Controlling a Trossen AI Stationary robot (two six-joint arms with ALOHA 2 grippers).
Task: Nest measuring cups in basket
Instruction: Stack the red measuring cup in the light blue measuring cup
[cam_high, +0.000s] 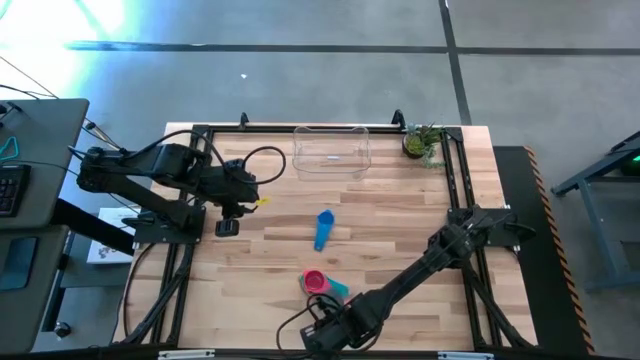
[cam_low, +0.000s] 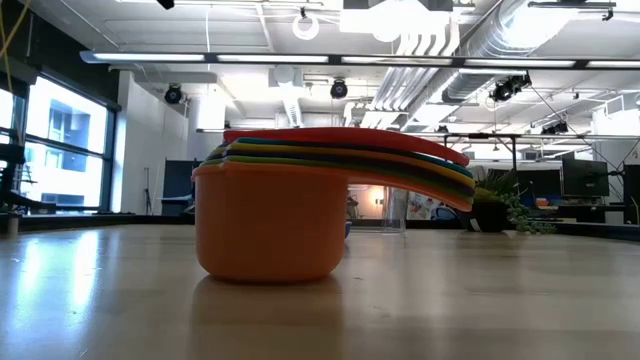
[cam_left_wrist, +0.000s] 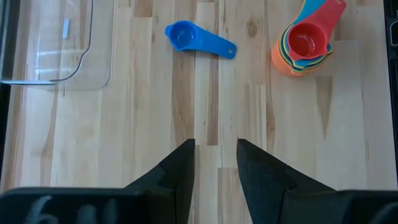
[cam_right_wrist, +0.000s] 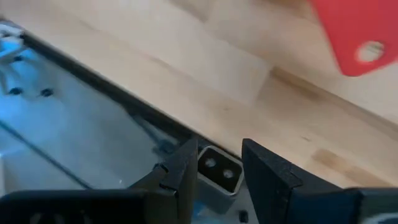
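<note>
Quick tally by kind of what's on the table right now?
Loose measuring cups: 1, the blue cup
Nested cup stacks: 1, the stack; how many cups it holds I cannot tell
Baskets: 1, the clear basket, holding no cups
Potted plants: 1, the plant
Total: 4

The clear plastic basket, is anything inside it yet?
Empty. The clear rectangular plastic basket shows only bare wood through it; the lone blue measuring cup and the nested stack of coloured cups sit outside on the table.

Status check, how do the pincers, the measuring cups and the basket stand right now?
Left pincer open, empty, parked table-left. Right pincer open, empty, near front edge. Cup stack and lone blue cup on table, basket empty. Nothing blocking.
</note>
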